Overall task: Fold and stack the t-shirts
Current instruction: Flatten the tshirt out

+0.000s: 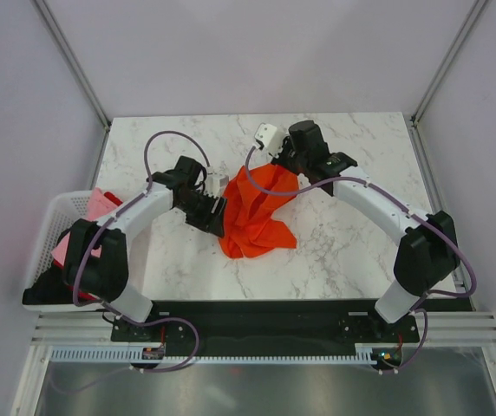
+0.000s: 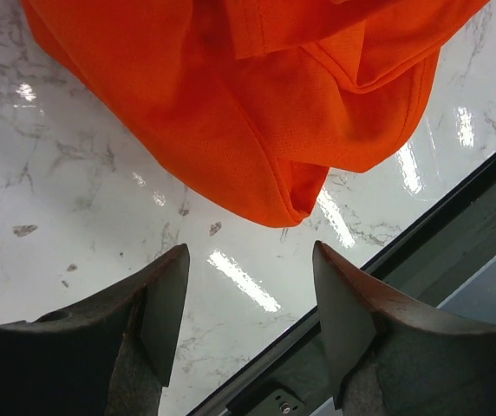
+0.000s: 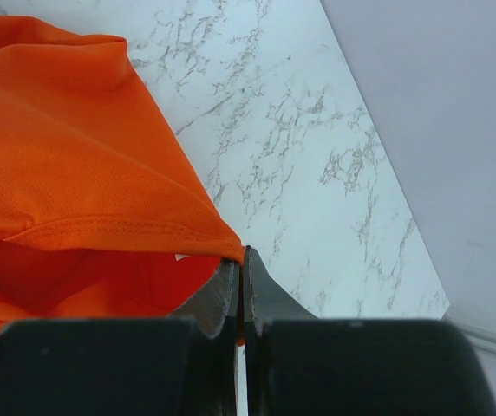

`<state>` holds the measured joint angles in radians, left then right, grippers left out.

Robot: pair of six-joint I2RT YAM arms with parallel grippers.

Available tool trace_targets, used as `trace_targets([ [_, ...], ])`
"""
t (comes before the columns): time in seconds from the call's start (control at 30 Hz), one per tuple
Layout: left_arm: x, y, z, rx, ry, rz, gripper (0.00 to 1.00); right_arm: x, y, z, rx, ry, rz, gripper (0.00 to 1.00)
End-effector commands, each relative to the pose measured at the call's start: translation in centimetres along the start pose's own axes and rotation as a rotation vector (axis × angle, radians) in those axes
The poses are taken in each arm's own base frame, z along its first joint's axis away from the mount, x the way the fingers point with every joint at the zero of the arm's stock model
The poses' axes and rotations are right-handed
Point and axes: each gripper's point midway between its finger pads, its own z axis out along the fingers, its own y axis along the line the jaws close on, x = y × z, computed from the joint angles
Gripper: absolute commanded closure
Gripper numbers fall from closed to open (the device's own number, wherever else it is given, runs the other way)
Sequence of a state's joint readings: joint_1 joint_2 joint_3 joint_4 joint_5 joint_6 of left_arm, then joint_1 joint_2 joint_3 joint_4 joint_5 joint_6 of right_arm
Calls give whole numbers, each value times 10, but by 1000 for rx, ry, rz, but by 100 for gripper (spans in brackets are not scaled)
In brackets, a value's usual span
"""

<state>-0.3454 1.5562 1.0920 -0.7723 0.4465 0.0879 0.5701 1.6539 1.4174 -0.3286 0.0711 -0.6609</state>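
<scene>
Right gripper [image 3: 242,260] is pinched tight on one edge of the orange t-shirt [image 1: 252,212] — its two fingers are pressed together with the hem caught between them. The shirt lies crumpled in the middle of the table [image 1: 352,234], and the held edge is pulled up toward the far side. Left gripper [image 2: 252,260] hangs just beside the shirt's left side, its fingers spread wide and holding nothing. At the table's left edge sits a white basket [image 1: 57,212] — a pink t-shirt [image 1: 101,204] lies inside it.
</scene>
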Motion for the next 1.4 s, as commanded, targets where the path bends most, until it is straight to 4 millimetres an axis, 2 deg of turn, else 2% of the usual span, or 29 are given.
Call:
trace_targets([
  [0.0,-14,-9,13,26,-4,11,34,-4,-15,-10,55,-18,36,100],
  [0.23,-11,-18,38,30,82,40,35,5,-11,-10,49,-5,39,100],
  [0.33,-12,-18,45,27,105,46,41,8,-12,-11,52,0,42,100],
  [0.37,-14,-18,45,24,104,48,50,11,-13,-10,57,3,44,100],
  [0.43,-13,-16,45,13,116,53,60,15,-14,-12,61,9,47,100],
  [0.47,-13,-14,43,2,117,55,76,15,-18,-14,72,8,49,100],
  [0.57,-7,-15,31,-15,112,63,98,21,-29,-18,99,13,85,100],
  [0.63,-8,-18,19,-28,72,85,98,24,-36,-24,114,9,114,100],
  [0.73,-9,-10,10,-83,53,139,98,32,-45,-35,143,18,129,100],
  [0.83,-34,0,-21,-171,-24,228,98,40,-55,-55,179,28,153,100],
  [0.9,-59,-2,-52,-206,-124,314,98,41,-67,-80,220,14,186,100],
  [0.93,-63,-4,-62,-214,-151,339,98,48,-63,-87,212,32,204,100],
  [0.97,-70,-8,-74,-217,-183,371,98,47,-67,-107,231,16,229,100],
  [1.0,-73,-16,-90,-216,-223,432,98,49,-61,-117,218,16,267,100],
  [1.03,-73,-25,-97,-187,-242,458,98,59,-41,-126,142,54,275,100],
  [1.07,-72,-31,-105,-175,-255,472,98,56,-35,-147,130,23,275,100],
  [1.1,-71,-37,-114,-170,-280,498,98,67,-20,-153,100,43,277,100],
  [1.13,-70,-41,-117,-157,-286,510,98,74,-11,-162,87,56,281,100],
  [1.17,-69,-41,-118,-158,-289,517,98,73,-11,-180,113,26,283,100],
  [1.2,-70,-39,-118,-167,-287,532,98,78,-7,-185,118,31,289,100],
  [1.23,-70,-35,-112,-173,-266,537,98,87,0,-185,115,48,309,100],
  [1.3,-76,-27,-102,-179,-237,574,98,92,5,-185,116,51,323,100],
  [1.37,-92,-14,-82,-186,-191,571,98,96,7,-169,103,76,346,100],
])
